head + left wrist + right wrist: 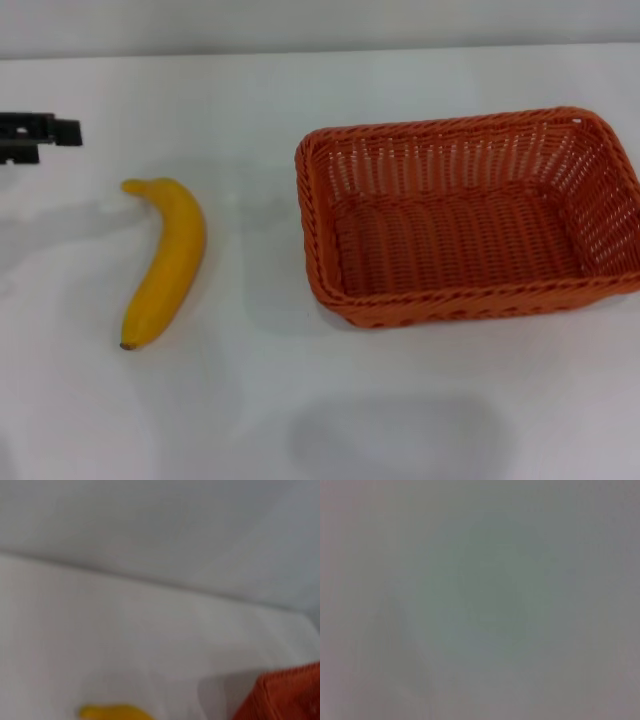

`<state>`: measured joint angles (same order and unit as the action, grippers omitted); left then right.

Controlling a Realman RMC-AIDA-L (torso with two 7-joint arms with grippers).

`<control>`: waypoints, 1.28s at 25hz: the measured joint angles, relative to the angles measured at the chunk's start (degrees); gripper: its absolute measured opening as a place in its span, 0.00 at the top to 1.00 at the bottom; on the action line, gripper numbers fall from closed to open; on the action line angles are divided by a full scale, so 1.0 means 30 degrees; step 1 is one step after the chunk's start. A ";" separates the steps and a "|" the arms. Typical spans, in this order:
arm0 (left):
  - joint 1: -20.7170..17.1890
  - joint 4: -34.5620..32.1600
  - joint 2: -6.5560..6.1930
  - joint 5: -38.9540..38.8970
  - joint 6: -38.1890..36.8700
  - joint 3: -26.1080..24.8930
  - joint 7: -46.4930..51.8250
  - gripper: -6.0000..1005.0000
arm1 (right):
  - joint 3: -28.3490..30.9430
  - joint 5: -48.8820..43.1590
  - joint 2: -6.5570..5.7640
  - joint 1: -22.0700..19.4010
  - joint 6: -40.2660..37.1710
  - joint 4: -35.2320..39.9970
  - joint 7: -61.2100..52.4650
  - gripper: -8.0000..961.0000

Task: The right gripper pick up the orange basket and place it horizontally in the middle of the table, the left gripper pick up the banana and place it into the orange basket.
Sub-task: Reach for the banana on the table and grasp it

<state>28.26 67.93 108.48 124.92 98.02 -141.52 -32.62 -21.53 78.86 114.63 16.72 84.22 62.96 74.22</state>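
The orange basket point(468, 215) lies on the white table point(300, 400), right of centre, with its long side running left to right and nothing inside it. The yellow banana point(165, 260) lies on the table to its left, stem end away from me. My left gripper point(45, 135) shows as black prongs at the far left edge, behind and left of the banana, apart from it. In the left wrist view a bit of the banana point(115, 713) and a corner of the basket point(282, 695) appear. The right gripper is out of view.
The table's far edge point(320, 52) meets a pale wall. The right wrist view is a blank grey surface.
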 joint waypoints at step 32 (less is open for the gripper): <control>0.7321 -0.6988 0.0209 0.9441 -0.1431 0.5432 0.6252 0.14 | 0.2022 0.2510 0.0008 -0.1026 -0.0496 -0.3096 0.7899 0.32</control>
<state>50.22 46.97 109.11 153.24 93.73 -125.22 -13.86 -15.47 86.39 114.65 13.64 82.74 53.67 97.92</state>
